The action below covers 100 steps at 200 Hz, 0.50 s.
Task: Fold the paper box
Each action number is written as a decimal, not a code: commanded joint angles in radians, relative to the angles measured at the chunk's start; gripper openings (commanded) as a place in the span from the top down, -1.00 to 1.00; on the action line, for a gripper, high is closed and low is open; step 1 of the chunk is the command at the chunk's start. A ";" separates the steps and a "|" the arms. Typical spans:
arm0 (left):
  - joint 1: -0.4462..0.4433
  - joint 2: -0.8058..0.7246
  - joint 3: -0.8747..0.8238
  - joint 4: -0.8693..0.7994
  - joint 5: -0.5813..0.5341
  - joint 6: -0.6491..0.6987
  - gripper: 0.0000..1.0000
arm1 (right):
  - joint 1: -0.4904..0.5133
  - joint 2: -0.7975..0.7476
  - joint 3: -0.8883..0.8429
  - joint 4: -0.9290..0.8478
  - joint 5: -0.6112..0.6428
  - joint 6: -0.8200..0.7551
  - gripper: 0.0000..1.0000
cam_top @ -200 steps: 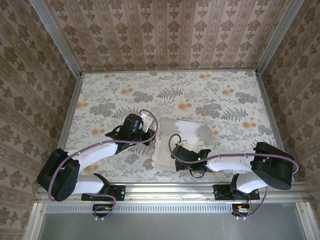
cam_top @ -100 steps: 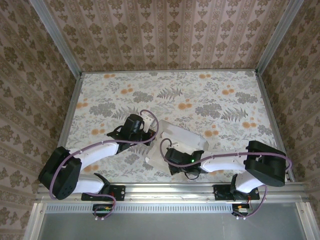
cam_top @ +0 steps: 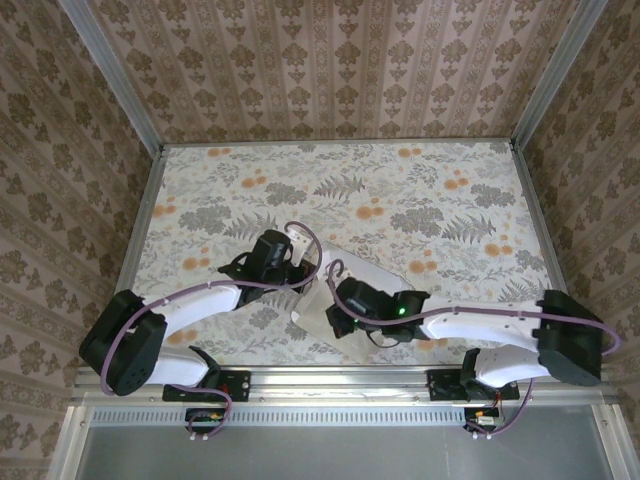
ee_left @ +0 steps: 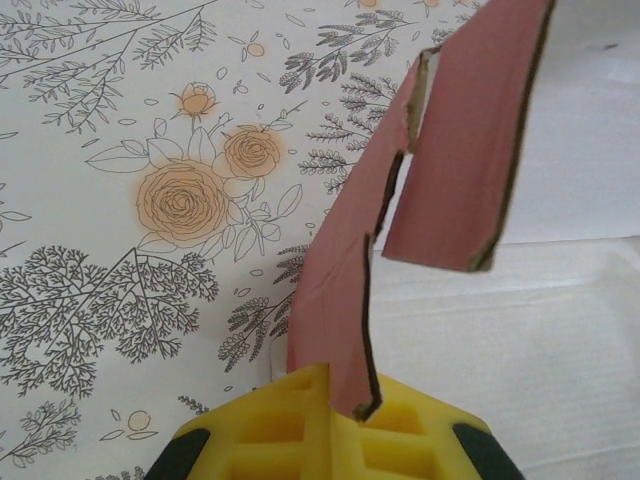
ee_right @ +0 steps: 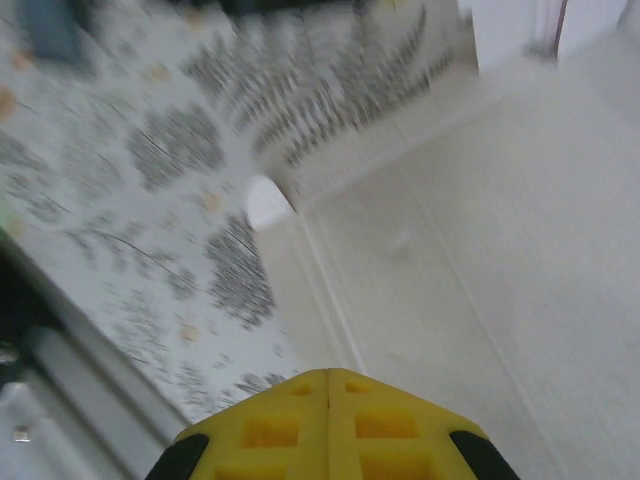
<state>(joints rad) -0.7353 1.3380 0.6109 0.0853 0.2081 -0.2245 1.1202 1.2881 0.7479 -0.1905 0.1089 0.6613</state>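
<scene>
The paper box (cam_top: pixel 373 272) lies as a pale whitish sheet on the floral table, between the two arms near the front edge. My left gripper (cam_top: pixel 303 268) is at its left edge. In the left wrist view that gripper (ee_left: pixel 330 385) is shut on a pink notched flap (ee_left: pixel 345 300), which stands up from the white reverse face (ee_left: pixel 520 340); a second pink flap (ee_left: pixel 470 130) rises beyond it. My right gripper (cam_top: pixel 334 311) hovers over the sheet's near left part. In the blurred right wrist view its yellow pads (ee_right: pixel 328 380) are pressed together with nothing between them, over the white sheet (ee_right: pixel 460 250).
The metal rail (ee_right: pixel 60 370) along the table's near edge runs just beside the right gripper. Patterned walls enclose the table (cam_top: pixel 400 190) on three sides, and there is free floral surface behind and to both sides of the sheet.
The right arm has swung left and stretched out over the sheet. The sheet has turned and slid slightly left. The left gripper keeps its hold and has hardly moved.
</scene>
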 commanded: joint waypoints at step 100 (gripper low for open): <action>-0.051 0.067 0.029 -0.065 -0.036 0.034 0.96 | -0.570 -0.081 0.283 -0.146 -0.402 -0.205 0.61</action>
<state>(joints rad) -0.7731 1.3716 0.6357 0.0982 0.1822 -0.2119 0.6483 1.1263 0.9894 -0.3470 -0.1516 0.4942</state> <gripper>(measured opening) 0.043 0.173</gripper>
